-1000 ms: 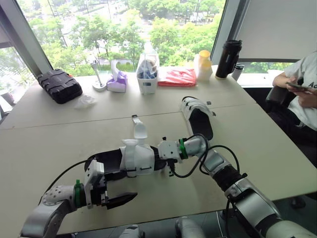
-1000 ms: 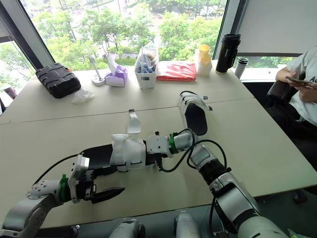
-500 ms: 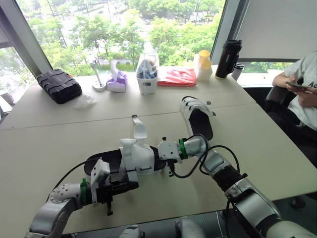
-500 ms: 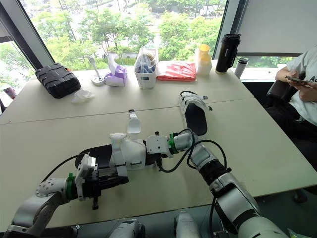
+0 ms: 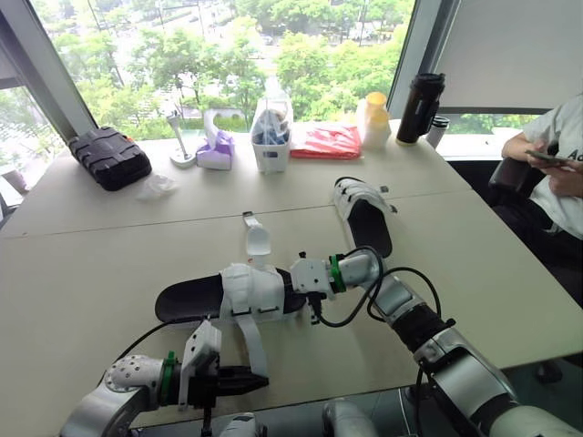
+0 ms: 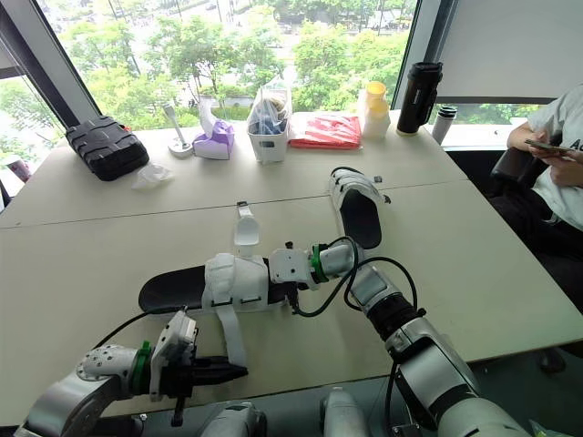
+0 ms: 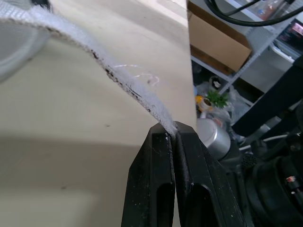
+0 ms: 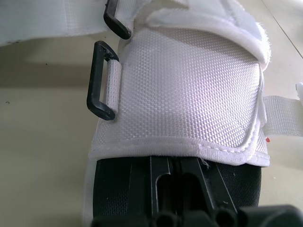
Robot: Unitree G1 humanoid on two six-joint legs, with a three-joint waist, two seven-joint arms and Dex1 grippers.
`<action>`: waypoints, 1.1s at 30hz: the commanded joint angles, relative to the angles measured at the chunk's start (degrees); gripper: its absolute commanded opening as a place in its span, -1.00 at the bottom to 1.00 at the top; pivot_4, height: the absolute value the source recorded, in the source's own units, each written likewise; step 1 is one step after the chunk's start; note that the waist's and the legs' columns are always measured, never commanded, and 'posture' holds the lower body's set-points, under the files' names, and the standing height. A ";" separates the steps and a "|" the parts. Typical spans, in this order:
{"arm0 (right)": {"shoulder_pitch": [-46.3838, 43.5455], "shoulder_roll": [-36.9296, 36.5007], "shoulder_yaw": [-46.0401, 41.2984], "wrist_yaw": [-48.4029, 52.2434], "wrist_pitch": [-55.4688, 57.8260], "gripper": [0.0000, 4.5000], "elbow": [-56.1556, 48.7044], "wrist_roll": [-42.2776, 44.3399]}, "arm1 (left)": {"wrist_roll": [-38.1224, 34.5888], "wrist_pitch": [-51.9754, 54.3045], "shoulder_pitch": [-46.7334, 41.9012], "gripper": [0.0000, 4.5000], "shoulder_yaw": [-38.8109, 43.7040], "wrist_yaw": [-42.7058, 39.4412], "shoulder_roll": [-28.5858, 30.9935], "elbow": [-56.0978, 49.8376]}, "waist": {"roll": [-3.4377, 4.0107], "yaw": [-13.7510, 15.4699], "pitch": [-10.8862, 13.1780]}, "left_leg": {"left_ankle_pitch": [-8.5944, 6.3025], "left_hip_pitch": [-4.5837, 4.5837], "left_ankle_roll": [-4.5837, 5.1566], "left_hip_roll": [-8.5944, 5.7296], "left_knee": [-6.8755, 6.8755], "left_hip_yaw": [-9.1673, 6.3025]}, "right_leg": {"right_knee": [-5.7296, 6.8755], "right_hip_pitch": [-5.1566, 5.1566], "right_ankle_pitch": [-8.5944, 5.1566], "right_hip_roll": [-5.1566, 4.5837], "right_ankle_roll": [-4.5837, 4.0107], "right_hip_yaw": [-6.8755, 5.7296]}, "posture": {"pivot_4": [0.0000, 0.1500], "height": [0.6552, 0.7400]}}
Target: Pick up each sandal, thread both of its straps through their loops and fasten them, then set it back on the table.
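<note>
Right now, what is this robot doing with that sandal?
The robot is working on a black-and-white sandal at the table. Its right gripper is shut on one end of the sandal, steadying it. Its left gripper pinches the tip of a white strap drawn out toward the table's near edge. A second sandal lies farther back, untouched. A person sits at the far right, holding a phone.

near sandal [image 5: 187,299]: black sole, white upper, lying crosswise; one white strap [image 5: 249,341] pulled out frontward. far sandal [image 5: 369,228] lies flat, beyond it, rightward.
</note>
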 commanded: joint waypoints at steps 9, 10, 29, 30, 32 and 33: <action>0.82 -0.45 1.77 -0.08 1.22 -1.00 2.71 -3.20 | 9.30 -6.66 0.22 -0.98 -7.12 -4.43 8.74 -1.46 | 0.06 -0.08 -0.03 | 0.00 0.03 0.00 0.00 -0.07 0.02 | -0.01 0.00 -0.01 0.00 -0.01 0.00 | 1.00 1.00; 0.82 -0.44 1.77 -0.09 1.24 -1.00 2.71 -3.19 | 9.19 -6.91 0.25 -0.98 -7.27 -4.50 9.13 -1.63 | 0.07 -0.08 -0.03 | 0.00 0.03 0.01 0.01 -0.08 0.02 | -0.02 0.00 -0.01 0.00 0.00 0.01 | 1.00 1.00; 0.37 -0.02 2.15 -0.31 0.52 -1.00 3.55 -3.49 | -8.07 1.72 -10.84 -0.98 8.56 2.42 5.15 -3.44 | 0.07 -0.05 0.00 | -0.01 0.02 0.02 -0.01 -0.12 -0.02 | -0.01 -0.03 0.01 0.02 0.01 -0.03 | 1.00 1.00; 0.31 -0.02 2.16 -0.31 0.39 -1.00 3.66 -3.53 | -8.90 2.45 -11.81 -0.98 9.07 3.06 4.40 -3.01 | 0.06 -0.03 0.00 | -0.01 0.02 0.02 -0.02 -0.11 -0.02 | -0.01 -0.02 0.04 0.02 -0.03 -0.04 | 1.00 1.00; 0.19 0.00 2.21 -0.31 0.17 -1.00 3.91 -3.59 | -10.61 3.99 -13.60 -0.98 10.20 4.61 2.64 -1.92 | 0.06 -0.07 0.00 | 0.00 0.02 0.02 -0.03 -0.10 -0.03 | -0.01 -0.02 0.02 0.03 -0.02 -0.05 | 1.00 1.00; 0.13 0.04 2.21 -0.33 0.09 -1.00 4.05 -3.61 | -11.08 4.60 -14.27 -0.98 10.59 5.12 2.01 -1.35 | 0.06 -0.10 0.00 | 0.00 0.03 0.02 -0.04 -0.10 -0.02 | 0.00 -0.02 0.02 0.03 0.00 -0.05 | 1.00 1.00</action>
